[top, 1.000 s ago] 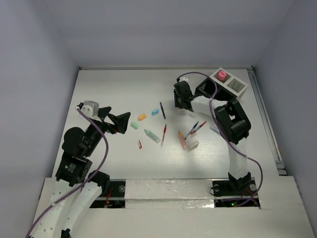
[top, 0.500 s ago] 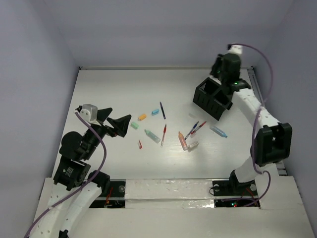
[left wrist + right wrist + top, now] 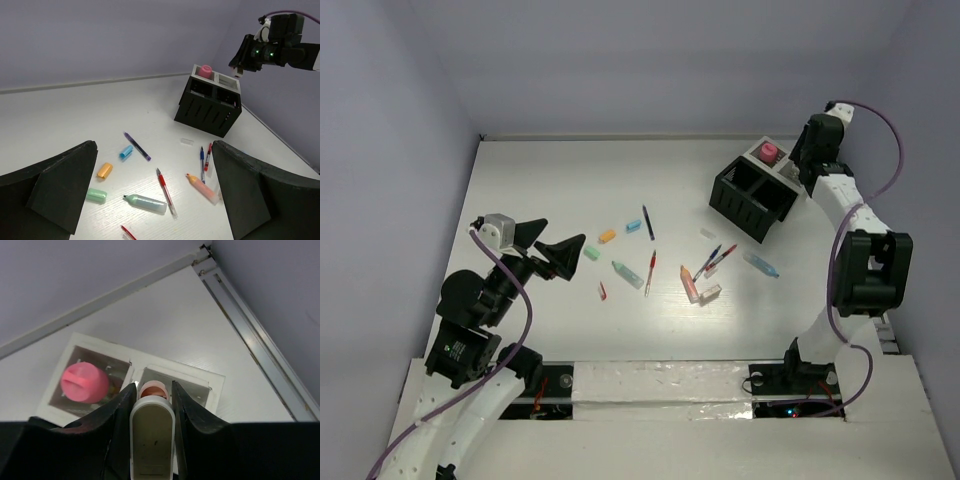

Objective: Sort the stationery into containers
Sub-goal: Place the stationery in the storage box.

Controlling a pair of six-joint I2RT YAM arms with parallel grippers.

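My right gripper [image 3: 153,386] is shut on a short whitish marker with a peach end [image 3: 152,435]. It holds the marker above the right cell of the white section [image 3: 210,382] of the containers. A pink-capped bottle [image 3: 84,381] stands in the left cell. In the top view the right gripper [image 3: 809,158] is over the white section [image 3: 790,176], which joins the black organizer [image 3: 748,203]. My left gripper [image 3: 552,247] is open and empty, above the table left of the loose stationery. That stationery includes a teal marker [image 3: 146,203], a red pen [image 3: 165,190] and a peach marker [image 3: 201,185].
A dark blue pen [image 3: 648,222], teal [image 3: 633,226], orange [image 3: 607,237] and green [image 3: 591,254] caps, blue and red pens [image 3: 715,258] and a light blue marker [image 3: 761,265] lie mid-table. A metal rail [image 3: 855,240] runs along the right edge.
My right arm swung from the middle of the table to the back, then right and over the white section. The left arm barely moved.
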